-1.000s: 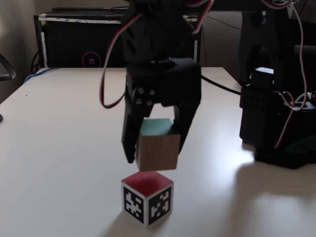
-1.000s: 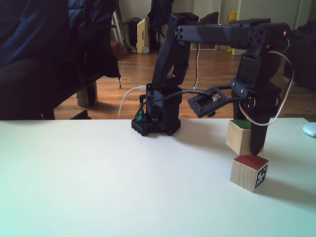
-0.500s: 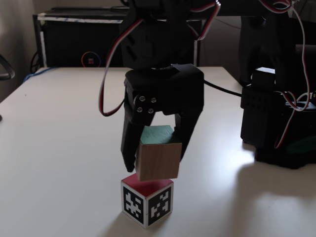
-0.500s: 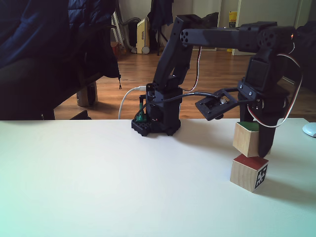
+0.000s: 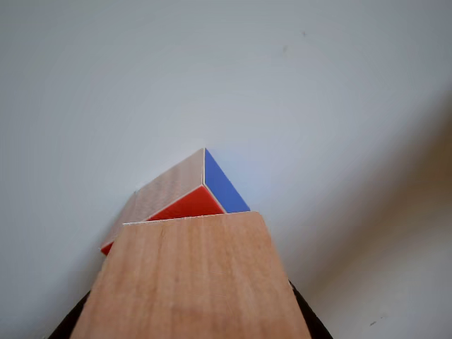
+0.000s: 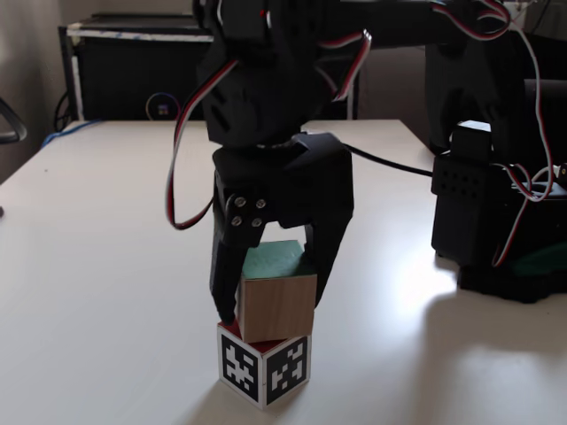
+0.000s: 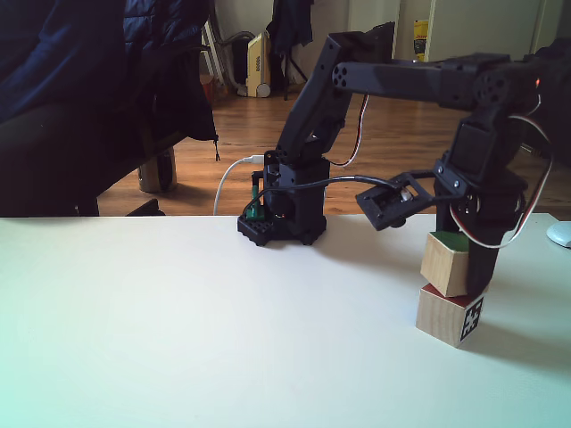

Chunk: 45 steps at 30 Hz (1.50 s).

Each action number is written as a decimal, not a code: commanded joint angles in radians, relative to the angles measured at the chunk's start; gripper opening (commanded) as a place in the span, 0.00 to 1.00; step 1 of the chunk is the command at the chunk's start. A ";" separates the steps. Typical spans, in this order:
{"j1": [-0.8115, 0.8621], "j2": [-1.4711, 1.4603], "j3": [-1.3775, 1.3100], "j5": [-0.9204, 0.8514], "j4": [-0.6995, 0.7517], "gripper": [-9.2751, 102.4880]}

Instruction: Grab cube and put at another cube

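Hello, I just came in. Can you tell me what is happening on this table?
A small black robot arm is stacking one wooden cube on another. Its tool is shut on the cube with the green top face and holds it on the red top of another cube, which stands on the white table. In both fixed views the two cubes appear to touch, the upper one turned a little against the lower. The tool has not let go yet.

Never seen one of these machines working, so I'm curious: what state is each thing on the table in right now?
Wooden cube with green top face: gripped, sitting on the lower cube, slightly askew.
Wooden cube with red and blue faces: on the white table, carrying the other cube.
Black gripper: jaws shut on the green-topped cube.
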 commanded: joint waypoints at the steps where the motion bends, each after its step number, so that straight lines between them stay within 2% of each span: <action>1: 0.008 0.003 -0.048 0.005 0.009 0.32; 4: 0.009 -0.009 -0.052 0.002 0.017 0.39; 30: 0.020 0.072 -0.034 0.025 0.018 0.44; 45: -0.011 0.466 0.072 0.031 0.018 0.45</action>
